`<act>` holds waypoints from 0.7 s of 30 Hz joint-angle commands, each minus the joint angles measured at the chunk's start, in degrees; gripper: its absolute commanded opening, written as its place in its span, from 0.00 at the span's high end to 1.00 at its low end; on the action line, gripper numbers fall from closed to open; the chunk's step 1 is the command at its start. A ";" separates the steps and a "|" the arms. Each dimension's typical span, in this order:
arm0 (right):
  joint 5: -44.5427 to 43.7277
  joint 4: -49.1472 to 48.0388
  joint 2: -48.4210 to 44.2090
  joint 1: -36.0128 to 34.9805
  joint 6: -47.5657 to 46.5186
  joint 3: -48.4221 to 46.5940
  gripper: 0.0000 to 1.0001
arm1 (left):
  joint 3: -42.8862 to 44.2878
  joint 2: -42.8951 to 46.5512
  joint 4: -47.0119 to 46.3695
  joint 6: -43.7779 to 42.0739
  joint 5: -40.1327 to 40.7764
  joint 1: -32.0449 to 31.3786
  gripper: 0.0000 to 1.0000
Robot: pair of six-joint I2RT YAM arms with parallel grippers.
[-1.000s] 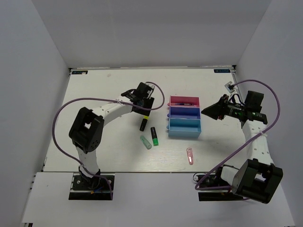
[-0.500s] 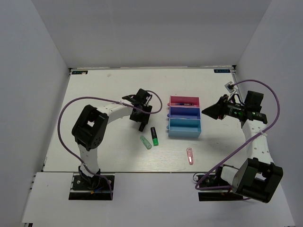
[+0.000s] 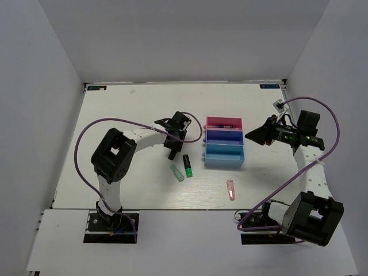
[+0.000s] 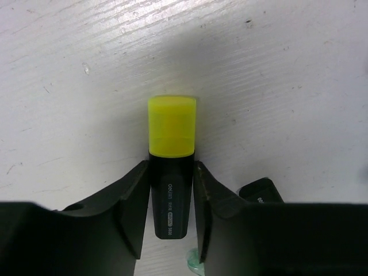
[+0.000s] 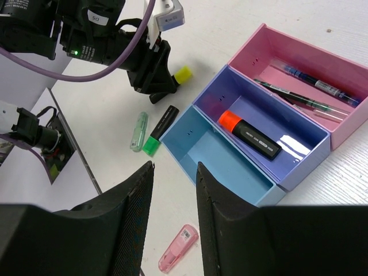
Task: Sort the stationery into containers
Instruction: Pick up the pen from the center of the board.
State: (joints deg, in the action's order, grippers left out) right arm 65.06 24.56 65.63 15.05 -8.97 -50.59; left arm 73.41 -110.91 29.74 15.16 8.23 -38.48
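My left gripper (image 3: 172,150) is down at the table, left of the trays, shut on a black highlighter with a yellow end (image 4: 172,129); both jaws touch its black body. The yellow end also shows in the right wrist view (image 5: 183,73). A green-ended highlighter (image 3: 187,165), a pale green stick (image 3: 177,173) and a pink clip (image 3: 231,189) lie on the table. The pink tray (image 3: 237,123) holds thin pens (image 5: 313,85). The dark blue tray (image 5: 214,92) holds an orange-ended highlighter (image 5: 250,135). The light blue tray (image 3: 224,163) is empty. My right gripper (image 5: 174,172) is open and empty, right of the trays.
White walls close in the table on the left, back and right. A purple cable loops from each arm. The green-ended highlighter's black end (image 4: 261,190) lies just right of my left jaws, and the pale green stick's tip (image 4: 194,263) shows below them.
My left gripper has come down over the yellow-ended highlighter, and its jaws now grip it. The right arm has not moved.
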 commanded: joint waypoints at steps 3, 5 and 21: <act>2.26 0.49 -0.15 0.33 -0.17 -1.71 0.60 | -3.00 -1.76 1.03 -0.39 3.37 -0.63 0.69; 2.35 0.58 -0.32 0.25 -0.17 -1.79 0.60 | -3.80 -1.59 0.94 -0.57 3.72 -0.46 0.81; 7.01 1.37 -0.94 0.51 -5.44 -0.65 0.62 | 7.01 12.65 -7.83 -11.01 -17.08 -2.48 0.99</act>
State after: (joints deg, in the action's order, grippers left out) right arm 68.79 25.61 65.63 15.31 -11.99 -50.59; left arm 76.99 -102.96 27.79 8.73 -1.61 -39.62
